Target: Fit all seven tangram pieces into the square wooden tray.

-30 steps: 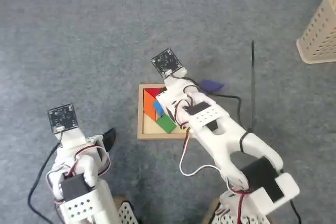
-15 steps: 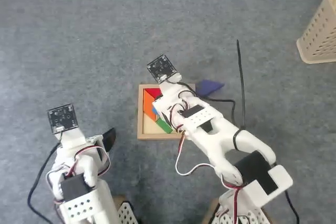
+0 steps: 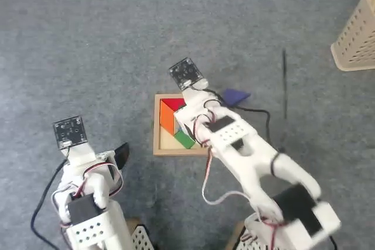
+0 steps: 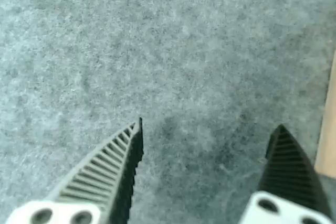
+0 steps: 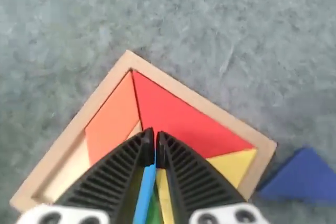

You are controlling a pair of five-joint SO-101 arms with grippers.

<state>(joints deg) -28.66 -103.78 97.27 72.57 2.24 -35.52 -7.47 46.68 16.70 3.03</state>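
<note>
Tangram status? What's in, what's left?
Done: red, orange, yellow and green pieces lie in the tray. In hand: nothing; right gripper is shut above a light blue piece in the tray. To do: seat that piece, then fetch the dark blue triangle lying on the carpet beside the tray. Left gripper is open over carpet.

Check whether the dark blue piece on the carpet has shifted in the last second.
No. The dark blue piece stays just off the far right corner of the wooden tray, as before.
</note>
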